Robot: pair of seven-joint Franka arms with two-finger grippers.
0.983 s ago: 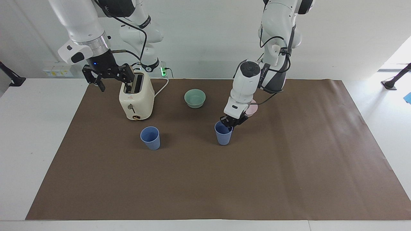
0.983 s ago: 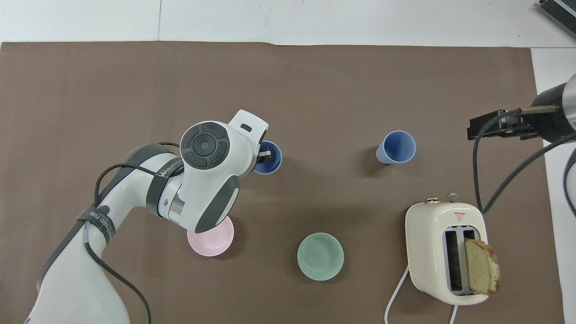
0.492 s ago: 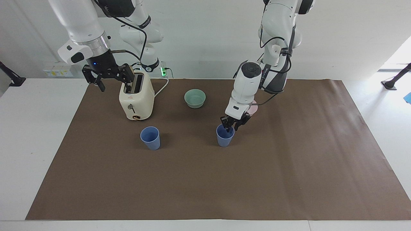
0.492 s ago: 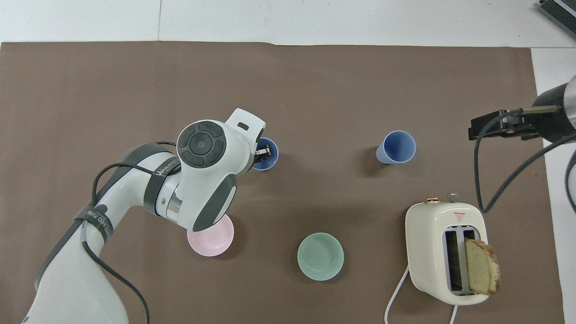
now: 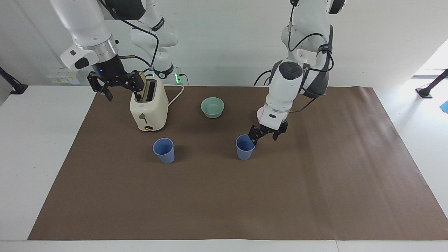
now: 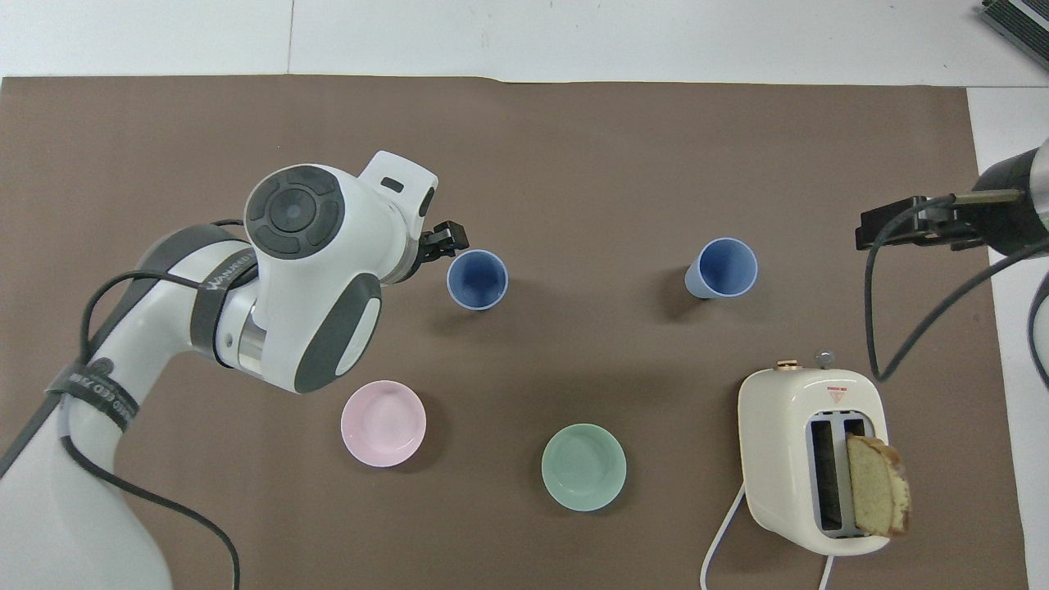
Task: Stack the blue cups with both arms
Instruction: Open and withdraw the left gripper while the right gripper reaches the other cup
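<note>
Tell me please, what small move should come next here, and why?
Probably the right tool should come down toward the blue cup nearest the toaster. Both blue cups stand upright and apart on the brown paper, so nothing is stacked. The left tool is open, raised beside the other blue cup and holding nothing, while the right tool hangs open near the toaster.

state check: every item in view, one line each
left gripper: open, in the air beside a blue cup, holding nothing
right gripper: open, raised beside the toaster
blue cup by left gripper: upright, empty, free
other blue cup: upright, empty, unstacked
mint-green bowl: upright, empty
pink bowl: upright, empty
toaster: upright, bread slice sticking out of one slot
</note>
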